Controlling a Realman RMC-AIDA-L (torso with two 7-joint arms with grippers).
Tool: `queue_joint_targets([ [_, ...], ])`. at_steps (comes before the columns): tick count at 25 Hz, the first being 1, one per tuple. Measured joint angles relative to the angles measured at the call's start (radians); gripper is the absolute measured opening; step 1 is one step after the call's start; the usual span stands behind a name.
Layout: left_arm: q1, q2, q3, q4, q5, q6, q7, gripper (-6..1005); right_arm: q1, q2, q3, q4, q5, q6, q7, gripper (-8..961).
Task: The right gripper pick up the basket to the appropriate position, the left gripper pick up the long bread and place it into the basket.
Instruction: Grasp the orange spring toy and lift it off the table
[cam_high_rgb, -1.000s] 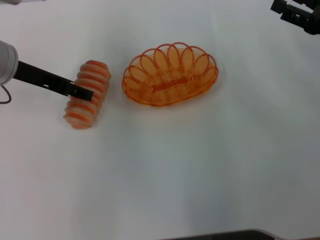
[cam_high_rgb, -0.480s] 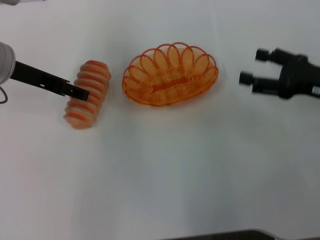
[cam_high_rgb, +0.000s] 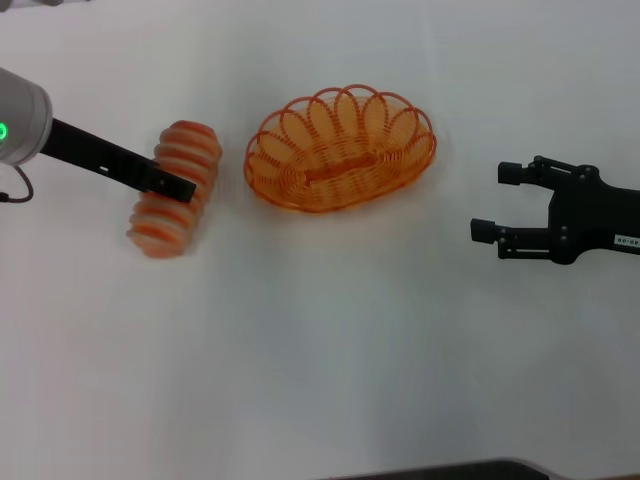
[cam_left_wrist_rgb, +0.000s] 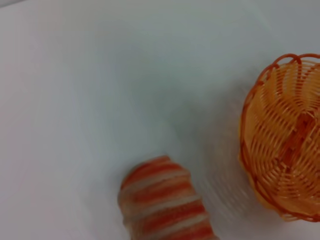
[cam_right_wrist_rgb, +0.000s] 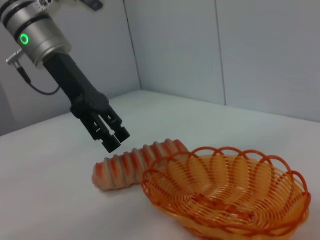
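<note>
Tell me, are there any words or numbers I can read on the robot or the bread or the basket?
Small white label on the right gripper: too small to read.
Green ring light on the left arm's wrist: a light, no writing.
The long bread, the basket and the left gripper: no writing on them.

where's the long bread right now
In the head view the long bread lies on the white table on the robot's left, just left of the empty basket, with the left gripper over its middle.
</note>
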Motion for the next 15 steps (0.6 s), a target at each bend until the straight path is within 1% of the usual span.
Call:
queue_joint_targets([
  [6, -0.011, -0.001, 0.016, -0.001, 0.002, -0.002, -0.049, 811, -0.002, -0.001, -0.003, -0.004, -0.004, 0.003, -0.002, 943],
  [15, -0.004, 0.0, 0.03, 0.001, 0.018, -0.002, -0.106, 810, 0.001, 0.002, -0.003, -0.005, -0.038, 0.007, -0.016, 943],
])
